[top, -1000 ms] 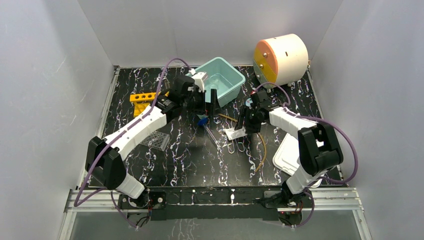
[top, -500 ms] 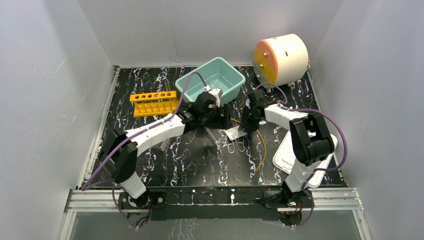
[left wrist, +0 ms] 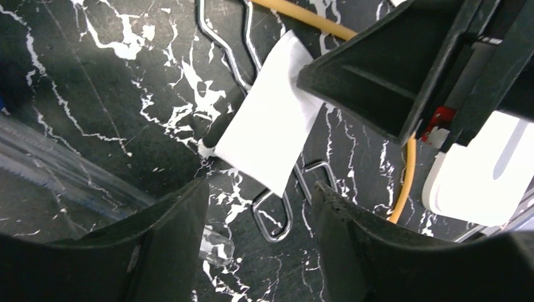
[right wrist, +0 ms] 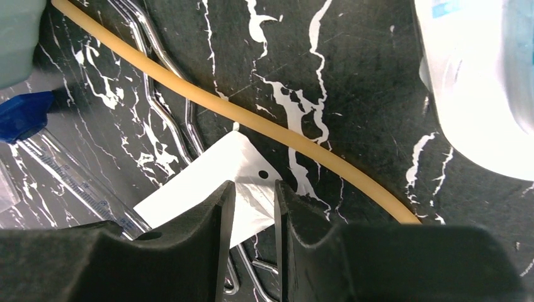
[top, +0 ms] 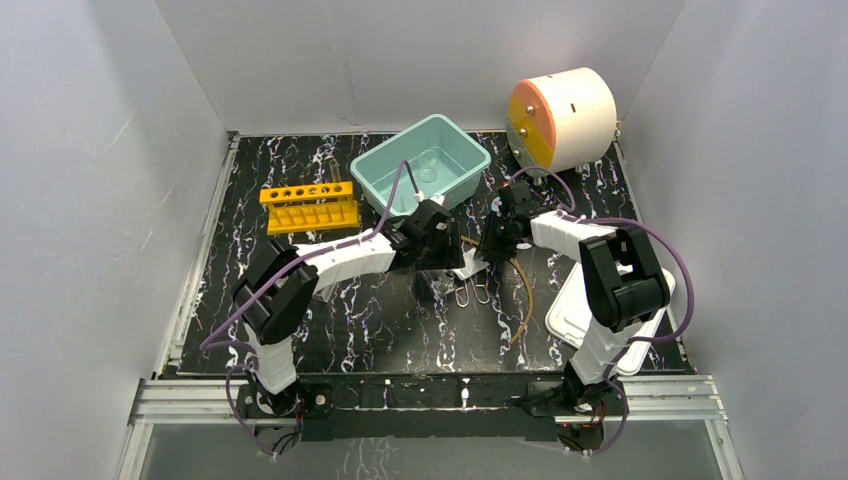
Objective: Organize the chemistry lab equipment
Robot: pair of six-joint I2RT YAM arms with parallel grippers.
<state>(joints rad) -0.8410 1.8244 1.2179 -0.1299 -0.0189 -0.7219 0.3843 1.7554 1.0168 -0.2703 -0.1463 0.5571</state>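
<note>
The card (left wrist: 264,119) lies at the middle of the bench (top: 400,330), over the clips (left wrist: 277,220) — light, thin, floppy, likely to slide; best taken by a free edge. Right jaws stand nearly together astride its corner — pinching or not, I cannot tell. Left jaws hang apart above it.

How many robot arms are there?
2. The left arm stretches in from the near left. The right arm bends in from the near right. None seem hidden.

Black table (top: 380,320) with white marble veins, yellow tube rack (top: 309,207), teal bin (top: 398,140), amber tubing (right wrist: 252,119), white card (left wrist: 267,129), blue cap (right wrist: 22,116) on clear tube (right wrist: 75,179).
</note>
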